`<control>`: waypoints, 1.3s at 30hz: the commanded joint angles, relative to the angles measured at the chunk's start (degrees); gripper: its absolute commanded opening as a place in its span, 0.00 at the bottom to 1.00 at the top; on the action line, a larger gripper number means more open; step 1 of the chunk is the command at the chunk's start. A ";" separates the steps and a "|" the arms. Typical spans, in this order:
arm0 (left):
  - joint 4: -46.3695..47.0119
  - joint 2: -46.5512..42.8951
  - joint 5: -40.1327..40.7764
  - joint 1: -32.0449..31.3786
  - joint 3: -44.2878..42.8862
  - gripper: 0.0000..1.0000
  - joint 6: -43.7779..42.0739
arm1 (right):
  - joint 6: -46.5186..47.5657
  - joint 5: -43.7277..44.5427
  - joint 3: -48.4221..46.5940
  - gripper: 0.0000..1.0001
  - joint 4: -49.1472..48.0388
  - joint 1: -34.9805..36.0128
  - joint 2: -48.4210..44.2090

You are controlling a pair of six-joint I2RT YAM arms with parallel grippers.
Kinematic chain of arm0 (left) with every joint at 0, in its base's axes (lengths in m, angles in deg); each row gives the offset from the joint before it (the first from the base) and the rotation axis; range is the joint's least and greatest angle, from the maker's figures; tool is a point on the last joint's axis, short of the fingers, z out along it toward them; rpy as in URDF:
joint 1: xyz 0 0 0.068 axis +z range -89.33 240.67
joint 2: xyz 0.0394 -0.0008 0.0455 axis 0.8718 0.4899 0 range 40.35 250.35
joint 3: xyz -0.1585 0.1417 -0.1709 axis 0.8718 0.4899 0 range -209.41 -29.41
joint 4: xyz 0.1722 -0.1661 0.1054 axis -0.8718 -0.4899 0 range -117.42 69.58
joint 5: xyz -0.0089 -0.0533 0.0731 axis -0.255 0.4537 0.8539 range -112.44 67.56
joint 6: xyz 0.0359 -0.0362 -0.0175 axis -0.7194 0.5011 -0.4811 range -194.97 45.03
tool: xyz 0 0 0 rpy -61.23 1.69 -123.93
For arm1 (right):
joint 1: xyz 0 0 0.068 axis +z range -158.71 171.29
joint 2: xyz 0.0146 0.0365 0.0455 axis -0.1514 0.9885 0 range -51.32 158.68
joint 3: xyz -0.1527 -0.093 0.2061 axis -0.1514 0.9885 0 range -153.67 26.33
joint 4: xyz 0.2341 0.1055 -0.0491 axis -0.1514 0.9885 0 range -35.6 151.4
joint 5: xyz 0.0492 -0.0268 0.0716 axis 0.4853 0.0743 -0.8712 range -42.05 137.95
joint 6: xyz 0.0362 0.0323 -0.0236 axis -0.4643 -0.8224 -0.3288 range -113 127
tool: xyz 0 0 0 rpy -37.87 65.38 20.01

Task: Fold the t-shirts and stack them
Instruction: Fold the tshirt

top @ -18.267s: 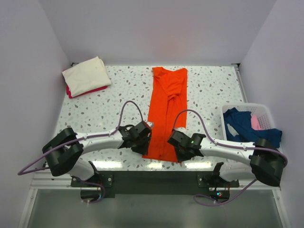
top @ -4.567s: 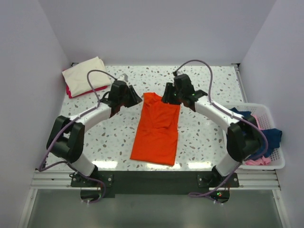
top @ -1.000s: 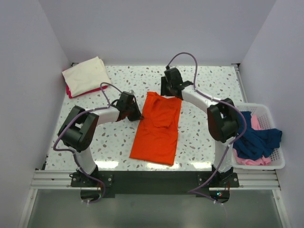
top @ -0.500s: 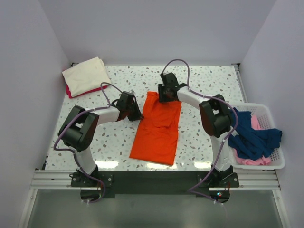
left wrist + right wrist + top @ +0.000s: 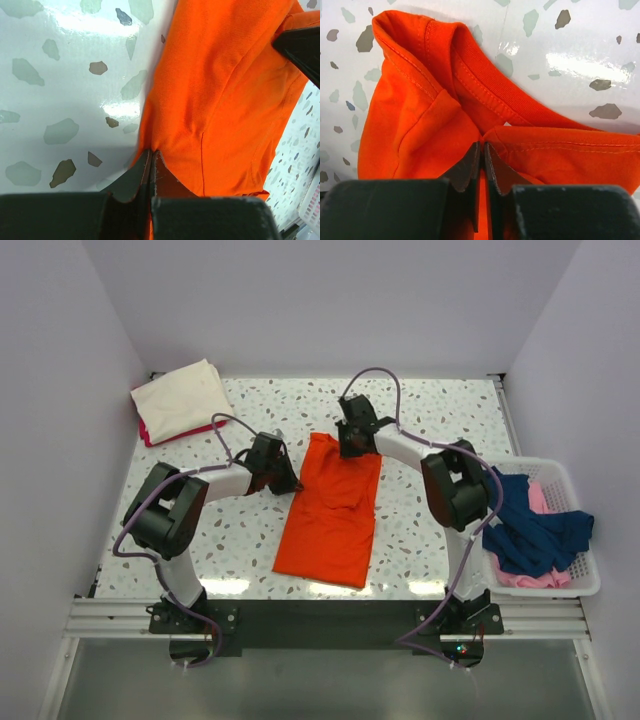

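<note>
An orange t-shirt (image 5: 330, 510) lies folded into a long strip in the middle of the table, collar end at the far side. My left gripper (image 5: 288, 483) is at the shirt's left edge near the top, shut on that edge (image 5: 151, 152). My right gripper (image 5: 354, 444) is at the far end, shut on a fold of the fabric just below the collar (image 5: 482, 146). The collar band (image 5: 485, 95) curves just ahead of the right fingers. A folded cream shirt (image 5: 183, 397) lies on a red one at the far left corner.
A white basket (image 5: 560, 585) at the right edge holds blue (image 5: 530, 525) and pink garments. Walls close in the table on the left, far and right sides. The right arm's cable arches above the far end of the shirt.
The right gripper has moved from the shirt's near end to its far end and is shut there. The left gripper has moved farther up the shirt's left edge, and the shirt's far end lies nearer than before.
</note>
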 commanded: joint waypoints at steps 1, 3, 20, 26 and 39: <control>-2.39 2.51 2.09 -0.13 0.34 0.00 -1.23 | -0.75 -0.31 0.90 0.06 0.29 -0.08 -5.41; -2.39 2.43 2.09 -0.04 0.43 0.00 -1.24 | -1.11 -0.22 2.13 0.04 0.20 0.01 -7.25; -2.04 2.95 2.09 0.05 0.96 0.00 -1.23 | -2.07 -0.57 8.02 0.28 -0.94 -0.08 -10.34; -2.13 2.87 2.09 0.14 0.96 0.00 -1.41 | -2.33 -1.71 7.50 0.40 -1.38 -0.08 -8.49; -1.86 3.22 2.00 0.23 1.05 0.00 -1.24 | -2.60 -1.80 9.34 0.10 -0.86 -0.08 -9.89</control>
